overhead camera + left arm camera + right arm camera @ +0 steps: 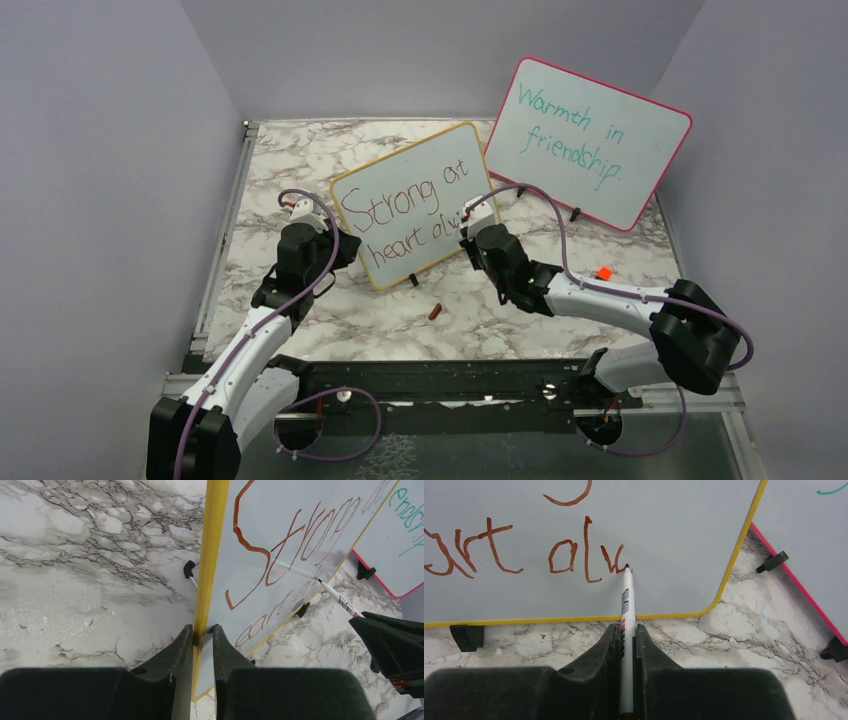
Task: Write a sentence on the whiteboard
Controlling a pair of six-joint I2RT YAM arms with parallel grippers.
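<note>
Glossy whiteboard (marble-look table)

- Boards: 2. 1 whiteboard with a yellow frame, 1 pink board.
- Black feet: 4 seen, 2 under each board.
- Sentence, red-brown: 2 lines, holding 3 whole words ("Strong", "at", "heart") and 1 part-word ("alv").
- Teal words: 3, in 2 lines.
- Marker: 1.
- Small red-brown piece: 1.
- Table, marbled: 1.
- Arms: 2. 1 left arm, 1 right arm.
- Grippers: 2. 1 left gripper, 1 right gripper.
- Fingers: 2 per gripper, 4 in all.
- Orange piece by the right arm: 1.
</note>
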